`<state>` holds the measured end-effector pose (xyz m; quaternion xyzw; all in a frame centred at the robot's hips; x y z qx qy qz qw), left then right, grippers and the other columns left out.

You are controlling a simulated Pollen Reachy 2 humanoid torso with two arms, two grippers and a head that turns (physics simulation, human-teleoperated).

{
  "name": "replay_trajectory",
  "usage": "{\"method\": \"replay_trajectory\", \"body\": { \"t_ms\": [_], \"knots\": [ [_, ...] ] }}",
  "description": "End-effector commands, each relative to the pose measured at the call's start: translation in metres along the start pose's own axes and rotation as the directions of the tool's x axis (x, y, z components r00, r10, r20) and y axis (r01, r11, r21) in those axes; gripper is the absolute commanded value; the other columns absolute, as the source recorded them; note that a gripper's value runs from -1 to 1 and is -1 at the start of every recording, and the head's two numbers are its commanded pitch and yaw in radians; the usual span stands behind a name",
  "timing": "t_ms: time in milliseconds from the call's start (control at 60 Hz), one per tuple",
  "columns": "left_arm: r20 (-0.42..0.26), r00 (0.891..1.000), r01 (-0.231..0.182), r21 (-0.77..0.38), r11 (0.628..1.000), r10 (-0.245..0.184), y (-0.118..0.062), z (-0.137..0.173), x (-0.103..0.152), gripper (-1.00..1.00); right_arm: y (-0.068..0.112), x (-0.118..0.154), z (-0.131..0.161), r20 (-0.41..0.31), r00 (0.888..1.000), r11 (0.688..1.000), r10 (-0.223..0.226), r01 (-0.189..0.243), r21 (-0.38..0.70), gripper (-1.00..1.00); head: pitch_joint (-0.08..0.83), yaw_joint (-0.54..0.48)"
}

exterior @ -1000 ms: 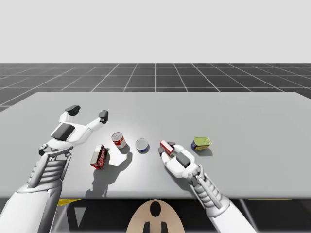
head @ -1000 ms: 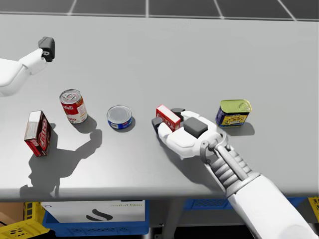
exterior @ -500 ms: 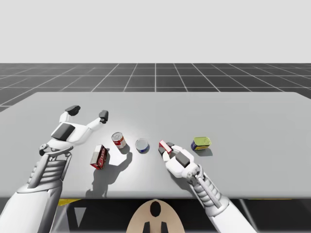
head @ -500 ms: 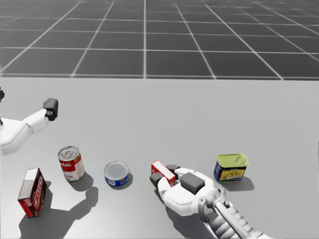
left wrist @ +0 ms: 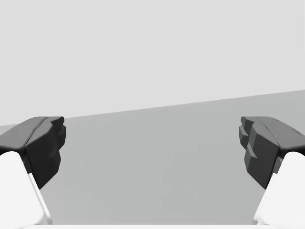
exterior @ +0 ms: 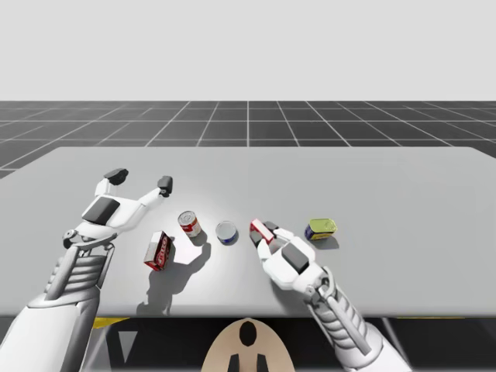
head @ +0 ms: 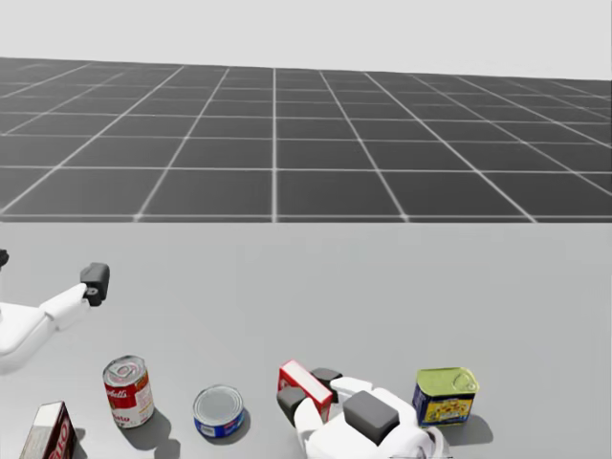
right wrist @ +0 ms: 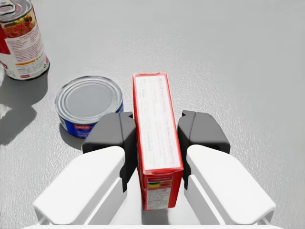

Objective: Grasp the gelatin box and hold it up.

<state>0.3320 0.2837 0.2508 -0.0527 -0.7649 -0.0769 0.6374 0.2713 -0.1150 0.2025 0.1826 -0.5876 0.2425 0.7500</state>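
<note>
Pads (right wrist: 112, 138) of my right hand (right wrist: 156, 132) press the red gelatin box (right wrist: 151, 95) from both sides, so that hand is clenched on it. The box stands on a narrow edge between the two dark fingertips, its long side running straight ahead past them. From the high view it sits at the middle of the desk (exterior: 387, 194), between the low blue can (exterior: 226, 232) and the yellow-topped rectangular can (exterior: 321, 229). Whether its underside is clear of the desk surface I cannot tell.

In the right wrist view the low blue can lies just beside the box, near one fingertip but apart from it. The tall red-and-white can (right wrist: 21, 40) stands upright further off on the same side.

My left hand (exterior: 140, 180) hangs above the desk's left part, released, its fingers spread wide with nothing between them. A dark red box (exterior: 158, 250) stands on end below it, near the front edge and beside the tall can.

The head view shows the gelatin box in the right hand near its lower edge, with the yellow-topped can close to the right
</note>
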Motion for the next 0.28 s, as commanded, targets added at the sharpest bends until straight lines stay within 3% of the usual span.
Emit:
{"method": "replay_trajectory", "body": {
  "t_ms": [17, 217, 283],
  "knots": [
    [0.0, 1.0, -0.003, 0.003, 1.0, 0.003, 0.0, 0.0, 0.0, -1.0, 0.011, 0.056, 0.017, 0.148, 0.988, 0.999, 0.04, -0.041, 0.008, 1.0, 0.316, -0.07],
    [0.001, 1.0, -0.005, 0.002, 1.0, 0.005, 0.0, 0.0, 0.001, -1.0, 0.012, 0.113, 0.047, 0.284, 0.953, 0.994, 0.105, -0.097, -0.04, 1.0, 0.319, -0.08],
    [0.004, 1.0, -0.007, 0.003, 1.0, 0.007, 0.0, 0.0, 0.002, -1.0, 0.011, 0.132, 0.059, 0.333, 0.935, 0.992, 0.121, -0.105, -0.066, 1.0, 0.319, -0.08]
  ]
}}
